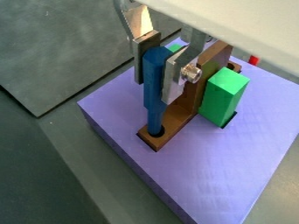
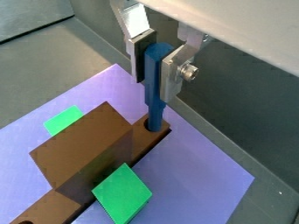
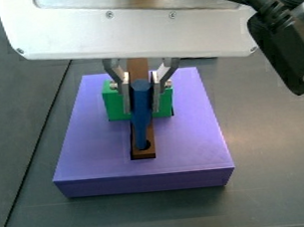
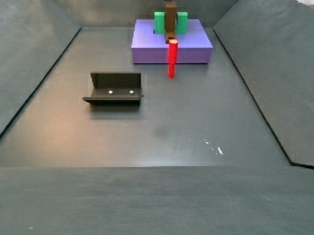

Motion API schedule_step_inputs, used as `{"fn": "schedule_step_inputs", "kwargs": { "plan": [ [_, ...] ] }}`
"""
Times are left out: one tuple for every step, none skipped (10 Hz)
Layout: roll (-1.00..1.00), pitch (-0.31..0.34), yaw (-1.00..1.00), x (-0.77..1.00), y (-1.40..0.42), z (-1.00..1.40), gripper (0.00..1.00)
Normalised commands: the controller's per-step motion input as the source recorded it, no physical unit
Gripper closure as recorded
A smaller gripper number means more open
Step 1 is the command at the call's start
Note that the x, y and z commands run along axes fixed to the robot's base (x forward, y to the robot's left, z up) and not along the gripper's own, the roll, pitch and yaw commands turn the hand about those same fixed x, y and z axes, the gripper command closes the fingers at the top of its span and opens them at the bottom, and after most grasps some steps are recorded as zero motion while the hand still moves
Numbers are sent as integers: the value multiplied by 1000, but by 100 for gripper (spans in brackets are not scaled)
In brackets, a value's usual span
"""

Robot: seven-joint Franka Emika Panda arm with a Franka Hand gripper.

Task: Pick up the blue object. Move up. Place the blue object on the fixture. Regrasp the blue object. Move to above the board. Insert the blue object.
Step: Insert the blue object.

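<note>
My gripper hangs over the purple board and is shut on the blue object. The silver fingers press its upper part from both sides. The slim blue peg stands upright, its lower end in the round hole at the end of the brown bar. A side view shows the gripper over the board, with the peg reaching down to the bar. The dark fixture stands alone on the floor, well away from the board.
A green block stands on the board right beside the bar, close to one finger. A red upright peg stands at the board's near edge. Grey floor stretches between walls around the fixture.
</note>
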Motion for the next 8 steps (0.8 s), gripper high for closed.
{"fn": "schedule_step_inputs", "kwargs": {
  "plan": [
    [0,0,63,9,0,-226,100],
    [0,0,71,3,0,-231,100],
    [0,0,71,0,0,-251,100],
    [0,0,94,0,0,-274,100],
    [9,0,111,0,-31,-280,100],
    [24,0,86,17,-71,-283,100],
    [41,0,49,83,-106,-311,100],
    [59,0,43,91,-111,-331,100]
  ]
}}
